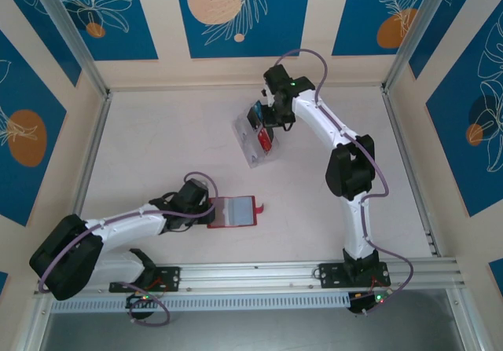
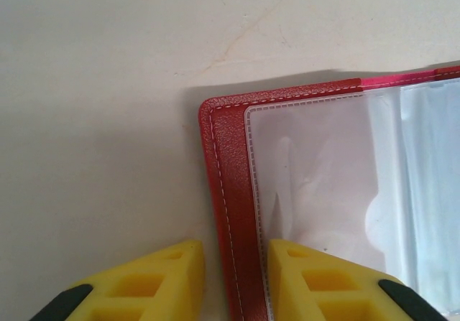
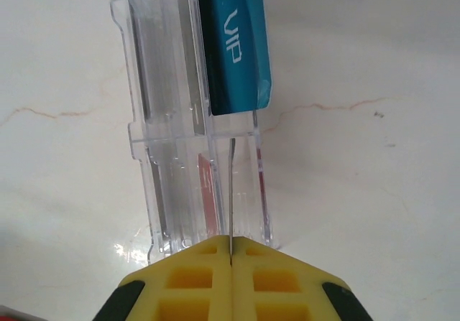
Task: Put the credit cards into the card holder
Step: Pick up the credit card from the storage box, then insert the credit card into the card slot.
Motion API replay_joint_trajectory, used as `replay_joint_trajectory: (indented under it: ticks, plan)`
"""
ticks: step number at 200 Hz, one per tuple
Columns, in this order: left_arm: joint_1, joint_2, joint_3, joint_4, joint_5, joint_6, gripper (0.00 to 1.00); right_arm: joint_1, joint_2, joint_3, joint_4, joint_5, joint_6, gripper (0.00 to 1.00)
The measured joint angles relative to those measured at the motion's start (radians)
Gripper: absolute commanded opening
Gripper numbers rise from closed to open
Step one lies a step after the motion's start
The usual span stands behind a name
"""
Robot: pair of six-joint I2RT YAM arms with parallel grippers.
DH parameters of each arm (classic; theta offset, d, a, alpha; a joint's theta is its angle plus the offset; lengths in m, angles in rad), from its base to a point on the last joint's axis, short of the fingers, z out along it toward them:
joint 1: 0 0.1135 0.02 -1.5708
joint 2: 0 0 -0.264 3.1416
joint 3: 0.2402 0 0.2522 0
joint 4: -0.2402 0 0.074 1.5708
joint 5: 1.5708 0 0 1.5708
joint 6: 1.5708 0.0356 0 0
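Observation:
The card holder (image 1: pixel 236 212) lies open on the table, a red wallet (image 2: pixel 228 184) with clear sleeves inside. My left gripper (image 1: pixel 206 212) is at its left edge, open a little; its jaws straddle the red border (image 2: pixel 236 263), and the right fingertip (image 2: pixel 316 278) rests on the sleeve. My right gripper (image 1: pixel 269 123) is over the clear rack (image 1: pixel 253 148), shut (image 3: pixel 231 253) on a thin dark credit card (image 3: pixel 232 192) seen edge-on in a slot. A blue credit card (image 3: pixel 233 48) marked VIP stands in the far slot. A red credit card (image 3: pixel 208 192) stands in the neighbouring slot.
The clear plastic rack (image 3: pixel 154 120) stands at the table's back middle. Metal rails run along the left and right sides and the near edge (image 1: pixel 259 272). Bare tabletop (image 1: pixel 157 147) lies between the wallet and the rack.

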Motion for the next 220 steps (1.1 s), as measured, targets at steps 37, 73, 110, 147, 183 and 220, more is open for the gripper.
replay_joint_trajectory:
  ticks: [37, 73, 110, 147, 183, 220]
  plan:
    - [0.000, 0.000, 0.000, 0.000, 0.002, 0.001, 0.26, 0.022, -0.043, 0.017, -0.011, 0.089, 0.000, 0.00]
    - [0.000, -0.007, -0.005, 0.000, 0.006, 0.003, 0.24, 0.111, -0.262, -0.178, 0.069, 0.121, 0.014, 0.00]
    - [0.000, -0.012, -0.010, 0.002, 0.016, 0.004, 0.21, 0.216, -0.565, -0.558, 0.283, -0.020, 0.114, 0.00]
    - [0.000, -0.012, -0.010, -0.002, 0.018, 0.008, 0.16, 0.300, -0.663, -0.951, 0.607, -0.117, 0.273, 0.00]
    - [-0.001, -0.039, -0.023, -0.019, 0.018, 0.007, 0.13, 0.390, -0.634, -1.154, 0.840, -0.146, 0.397, 0.00]
    - [-0.001, -0.048, -0.028, -0.027, 0.018, 0.006, 0.12, 0.427, -0.630, -1.248, 1.048, -0.132, 0.483, 0.00]
